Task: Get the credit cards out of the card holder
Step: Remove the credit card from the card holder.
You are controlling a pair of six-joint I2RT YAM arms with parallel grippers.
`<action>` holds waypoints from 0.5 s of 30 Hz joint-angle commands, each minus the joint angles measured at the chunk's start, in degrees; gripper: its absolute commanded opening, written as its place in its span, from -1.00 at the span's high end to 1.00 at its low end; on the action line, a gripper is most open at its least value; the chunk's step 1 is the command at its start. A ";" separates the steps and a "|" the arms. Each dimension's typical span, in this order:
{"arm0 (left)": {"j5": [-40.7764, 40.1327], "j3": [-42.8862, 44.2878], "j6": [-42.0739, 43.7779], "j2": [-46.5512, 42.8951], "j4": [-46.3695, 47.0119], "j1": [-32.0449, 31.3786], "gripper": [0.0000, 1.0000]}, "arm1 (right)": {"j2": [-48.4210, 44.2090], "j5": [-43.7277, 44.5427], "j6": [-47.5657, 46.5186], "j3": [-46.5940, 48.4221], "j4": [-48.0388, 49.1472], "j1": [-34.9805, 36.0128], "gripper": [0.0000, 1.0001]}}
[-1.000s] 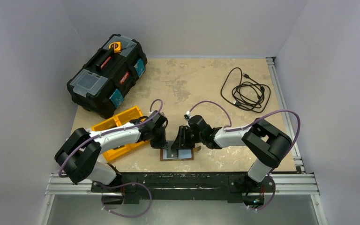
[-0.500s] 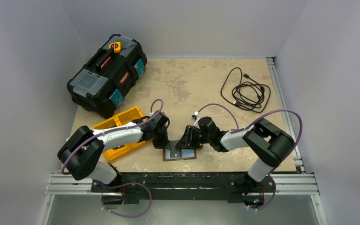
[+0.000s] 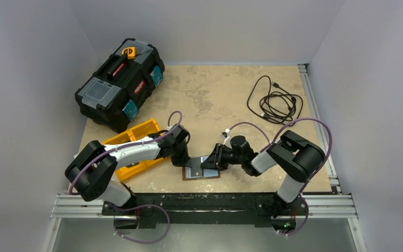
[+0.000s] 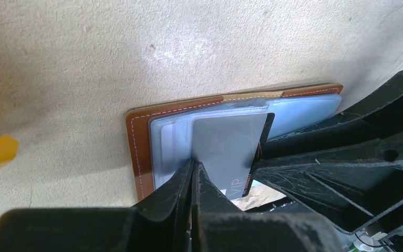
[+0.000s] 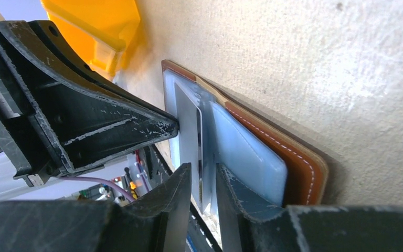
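Brown stitched-leather card holder (image 4: 139, 152), flat grey card (image 4: 225, 147) within closing right gripper (image 5: 203, 184), left gripper (image 4: 194, 170) together.

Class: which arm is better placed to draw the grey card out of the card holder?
Right. The right gripper is closing around the grey card; the left gripper, shut, presses on the card holder, steadying it.

Far left on my overhead feed, a black toolbox (image 3: 119, 84) sits askew on the mottled beige table (image 3: 215, 89), with teal latches, clear lid compartments and a small orange-and-black item (image 3: 129, 51) on its lid. Just in front of it lies an orange tray (image 3: 116, 139), tilted to the table's edge. A black cable (image 3: 282, 108) lies loosely coiled at far right, near the aluminium rail (image 3: 310, 94).
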 commanded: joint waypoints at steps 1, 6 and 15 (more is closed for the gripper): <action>-5.15 -2.85 0.77 3.34 -4.86 -0.26 1.00 | 1.96 -1.94 2.81 -1.58 7.27 -0.27 0.53; -5.05 -2.93 0.71 3.29 -4.74 -0.28 1.00 | 3.64 -2.57 4.95 -2.75 12.02 -0.31 0.70; -5.91 -3.20 0.49 2.92 -5.93 -0.13 1.00 | 1.73 -0.95 4.22 -2.70 9.94 -0.34 1.00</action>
